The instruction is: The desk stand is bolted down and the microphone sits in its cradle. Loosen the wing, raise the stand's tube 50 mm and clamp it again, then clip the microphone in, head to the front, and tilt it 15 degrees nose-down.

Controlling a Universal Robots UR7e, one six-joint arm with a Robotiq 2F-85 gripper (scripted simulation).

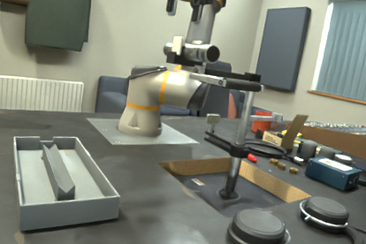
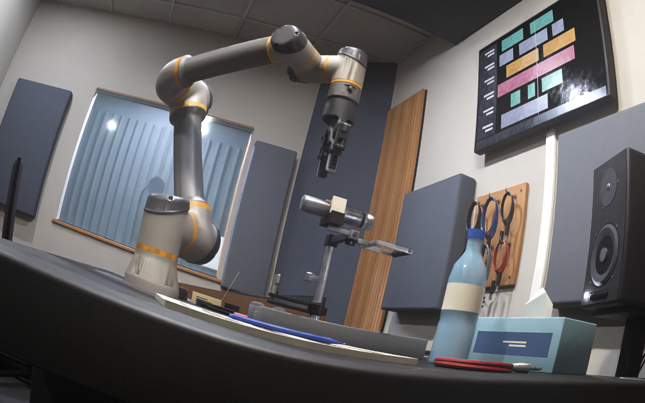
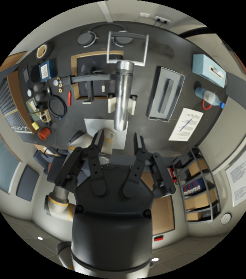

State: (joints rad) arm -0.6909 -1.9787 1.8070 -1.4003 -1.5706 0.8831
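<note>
The stand's tube [image 1: 239, 135] is partly hidden behind a desk item in the second side camera, and its foot sits in a recessed tray. The silver microphone [image 1: 194, 53] [image 2: 336, 213] [image 3: 121, 95] lies in the cream clip [image 2: 336, 206] on top of the stand, its head toward the desk's front. A flat arm [image 1: 230, 80] reaches sideways from the top. The wing clamp [image 1: 213, 119] sticks out lower on the tube. My gripper [image 1: 184, 1] [image 2: 328, 168] [image 3: 118, 136] hangs open and empty, well above the microphone's rear end. The grey cradle tray [image 1: 59, 173] [image 3: 165, 95] stands empty.
Behind the stand are my arm's base [image 1: 146, 107] and a sofa. Small gear, a blue box [image 1: 331, 172], a red cup [image 1: 261, 120] and cables crowd the desk's right. Two round pads [image 1: 258, 226] lie at the front edge. A bottle [image 2: 460, 295] and tissue box [image 2: 530, 343] stand apart.
</note>
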